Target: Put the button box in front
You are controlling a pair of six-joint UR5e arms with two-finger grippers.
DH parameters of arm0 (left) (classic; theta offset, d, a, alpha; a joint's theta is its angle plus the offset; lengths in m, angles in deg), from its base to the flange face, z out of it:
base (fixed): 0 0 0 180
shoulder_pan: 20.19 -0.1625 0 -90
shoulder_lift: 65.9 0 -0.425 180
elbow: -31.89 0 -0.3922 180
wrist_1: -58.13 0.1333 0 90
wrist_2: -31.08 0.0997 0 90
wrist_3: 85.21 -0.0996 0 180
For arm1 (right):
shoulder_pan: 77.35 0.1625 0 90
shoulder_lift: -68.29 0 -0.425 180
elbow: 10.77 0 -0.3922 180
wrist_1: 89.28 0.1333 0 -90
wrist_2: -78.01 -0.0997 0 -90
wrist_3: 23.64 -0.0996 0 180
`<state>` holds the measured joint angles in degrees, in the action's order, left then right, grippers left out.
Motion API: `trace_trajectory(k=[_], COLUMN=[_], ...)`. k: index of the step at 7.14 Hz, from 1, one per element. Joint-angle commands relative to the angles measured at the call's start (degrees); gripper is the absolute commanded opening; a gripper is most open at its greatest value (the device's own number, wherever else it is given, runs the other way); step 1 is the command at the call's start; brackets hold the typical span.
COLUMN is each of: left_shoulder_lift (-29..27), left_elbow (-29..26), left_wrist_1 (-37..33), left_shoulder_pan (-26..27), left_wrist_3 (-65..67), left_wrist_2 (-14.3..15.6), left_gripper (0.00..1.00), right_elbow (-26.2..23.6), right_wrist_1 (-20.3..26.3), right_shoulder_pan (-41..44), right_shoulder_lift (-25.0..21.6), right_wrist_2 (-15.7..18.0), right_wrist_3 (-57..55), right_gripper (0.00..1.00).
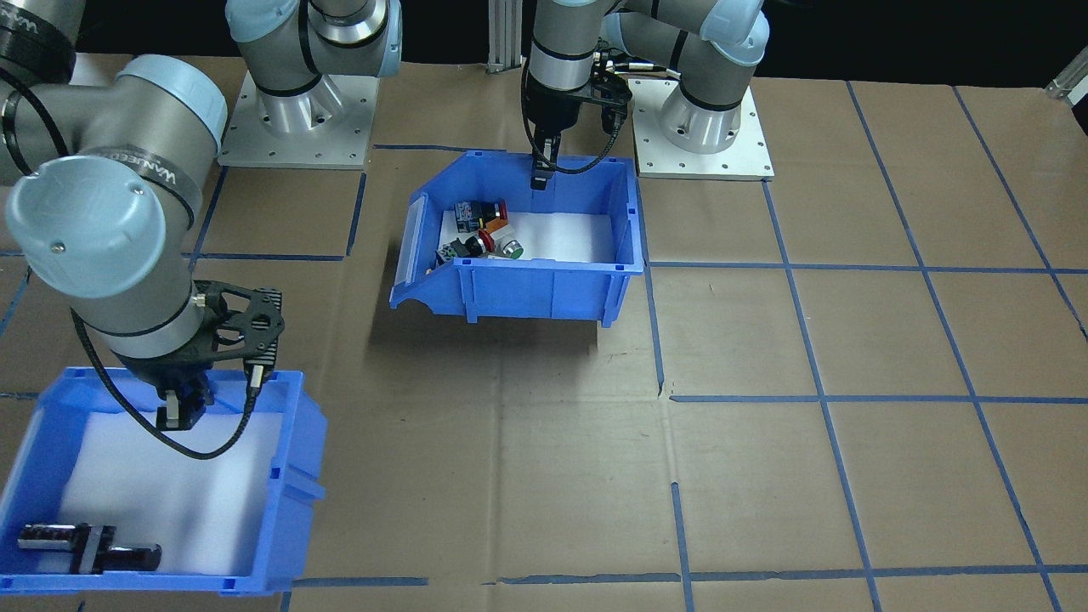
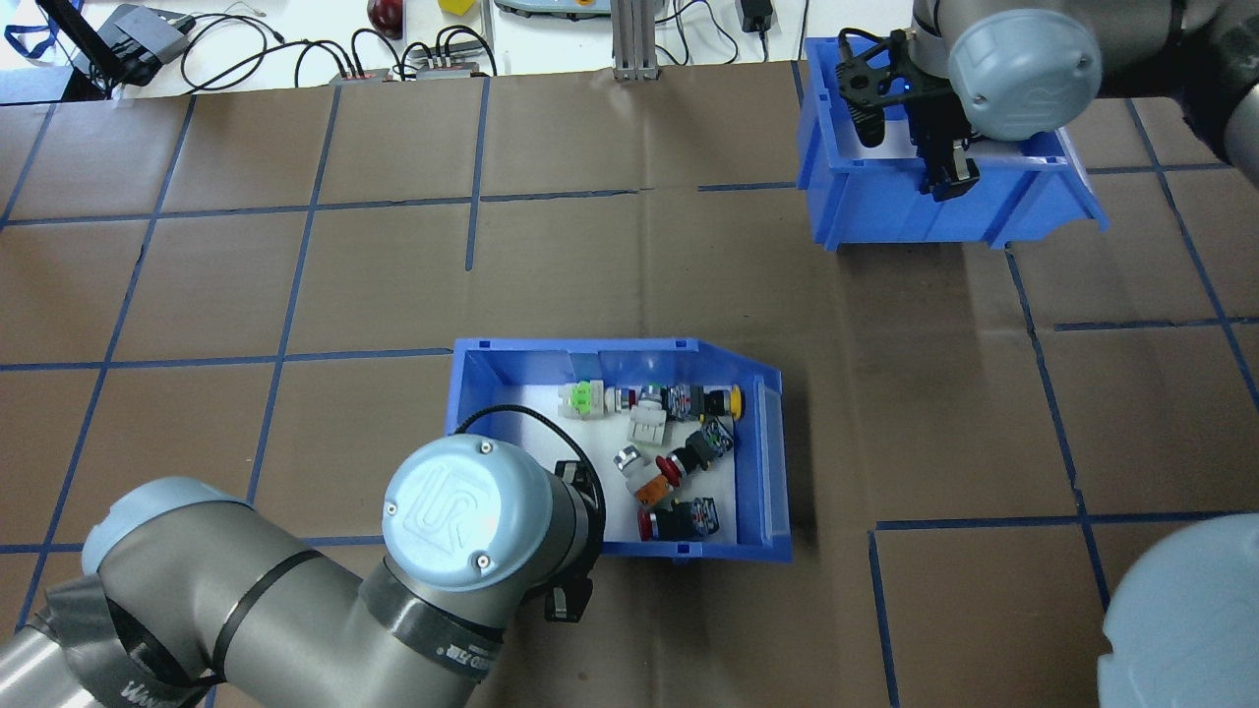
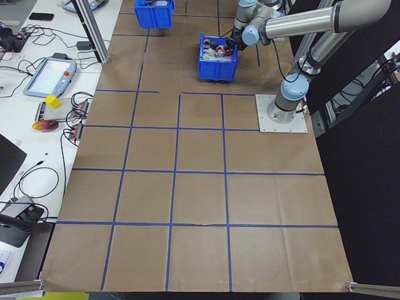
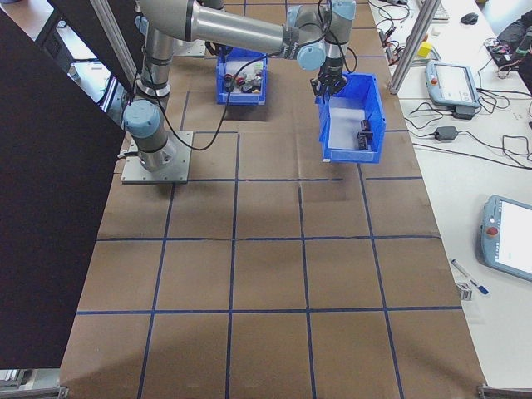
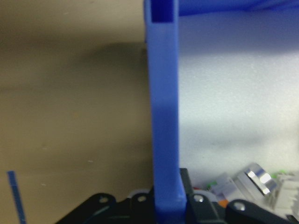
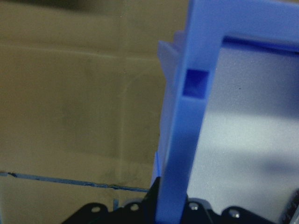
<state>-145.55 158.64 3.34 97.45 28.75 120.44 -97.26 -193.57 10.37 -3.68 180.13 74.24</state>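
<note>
Button box (image 1: pixel 535 293) is sitting near the middle of the table (image 2: pixel 295 275), close to the robot's left arm. It looks lifted a little, because a dark shadow is lying under it.

The left gripper (image 1: pixel 541 174) is pinching the box's thin blue wall on the robot's side. In the left wrist view that wall is running straight up between the fingers, so the jaws are closed on it.

I think the box is stiff plastic and not heavy. Held by one wall, though, it may be tipping. The little push-buttons (image 2: pixel 674 447) are lying loose on the white foam floor (image 2: pixel 600 433), bunched toward the low cut-away end. They could be sliding out there, so you are wanting to go slow and keep it level.

Far to the right, the right gripper (image 2: pixel 949 180) is closed on the wall of the other blue bin (image 2: pixel 885 206). You are moving that one too.
</note>
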Motion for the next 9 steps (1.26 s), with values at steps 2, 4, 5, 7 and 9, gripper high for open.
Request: trace_trajectory(k=[2,4,5,7,9], left_shoulder_lift=[-8.38,-20.75,-25.6,-32.99,-37.06], left_elbow=[-9.82,-22.88,-26.7,-31.98,-34.55], left_wrist_1=[0.65,0.57,0.83,3.63,3.64], left_shoulder_pan=[-9.86,-9.97,-9.89,-9.97,-9.19], left_wrist_3=[-8.38,-8.75,-8.84,-9.1,-8.93], left_wrist_2=[-0.06,-0.33,-0.42,-0.5,-1.12], left_gripper=[0.0,0.0,0.0,0.0,0.0], right_elbow=[-9.98,-19.89,-23.86,-28.71,-29.61], right_wrist_1=[-1.69,-8.16,-12.38,-17.23,-17.35], right_shoulder_pan=[-2.29,-2.74,-2.74,-2.82,-3.79], right_shoulder_lift=[-8.34,-13.61,-15.37,-17.32,-17.76], right_wrist_2=[1.68,1.59,1.68,1.68,1.68], right_wrist_3=[0.65,2.92,5.11,8.9,9.09], right_gripper=[0.03,0.03,0.03,0.03,0.03])
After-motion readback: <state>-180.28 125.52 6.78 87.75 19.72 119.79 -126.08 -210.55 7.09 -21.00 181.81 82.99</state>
